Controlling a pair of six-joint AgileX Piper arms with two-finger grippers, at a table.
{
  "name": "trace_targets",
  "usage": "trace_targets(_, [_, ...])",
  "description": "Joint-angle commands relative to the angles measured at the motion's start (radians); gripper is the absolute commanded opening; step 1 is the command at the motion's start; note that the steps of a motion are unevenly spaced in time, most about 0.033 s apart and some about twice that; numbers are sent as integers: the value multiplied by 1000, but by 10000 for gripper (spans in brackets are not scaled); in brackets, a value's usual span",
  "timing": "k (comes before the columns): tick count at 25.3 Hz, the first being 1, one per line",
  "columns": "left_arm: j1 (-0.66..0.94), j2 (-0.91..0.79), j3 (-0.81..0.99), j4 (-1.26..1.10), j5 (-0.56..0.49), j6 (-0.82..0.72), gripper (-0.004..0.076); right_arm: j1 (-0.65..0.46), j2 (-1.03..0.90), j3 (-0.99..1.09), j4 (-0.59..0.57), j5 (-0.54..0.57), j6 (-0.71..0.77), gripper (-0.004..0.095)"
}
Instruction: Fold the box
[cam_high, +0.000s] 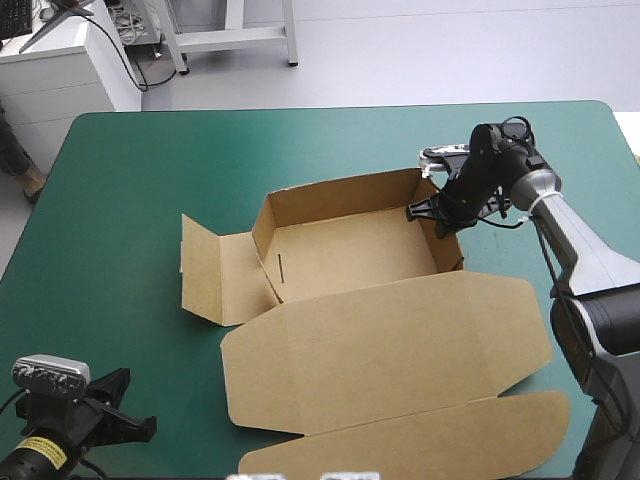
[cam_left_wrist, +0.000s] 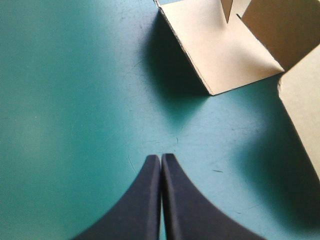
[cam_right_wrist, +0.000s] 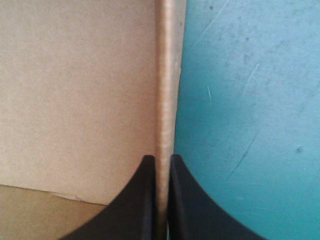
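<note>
Near-left, left gripper (cam_left_wrist: 161, 158) hovers w/ fingers pressed together over bare cover (cam_high: 140, 180). Mid-table, box (cam_high: 350, 250) sits w/ lid (cam_high: 390, 350) flat toward near edge, left flap (cam_high: 205, 270) splayed out. Far-right, right gripper (cam_right_wrist: 161, 159) pinches right wall (cam_right_wrist: 166, 75) at its far end. Best approach: move the box by that wall.

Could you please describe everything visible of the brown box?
The box is brown board, half built: an open tray with its walls raised, a left flap unfolded outward, its lid flat toward the near edge. It rests on the teal-green cover; the right gripper pinches its right wall near the far corner.
</note>
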Motion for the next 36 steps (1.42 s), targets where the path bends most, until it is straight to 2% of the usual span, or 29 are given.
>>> trace_targets(1, [-5,13,-34,-5,-60,-3,-8,-1,-111,-70,-17,22,-8,-17])
trace_targets(13, [-5,13,-34,-5,-60,-3,-8,-1,-365,-140,-175,22,59,-17])
trace_targets(24, [-5,13,-34,-5,-68,-10,7,-3,-524,-140,-161,22,81,-17])
trace_targets(27, [-5,13,-34,-5,-68,-10,114,-3,-542,-139,-161,22,81,-17])
trace_targets(30, [-5,13,-34,-3,-68,-10,302,-3,-552,-139,-161,22,81,-17])
trace_targets(33, [-5,13,-34,-5,-68,-10,444,-3,-552,-139,-161,22,81,-17])
trace_targets(36, [-5,13,-34,-62,-64,-6,465,-3,-552,-139,-161,22,81,-17])
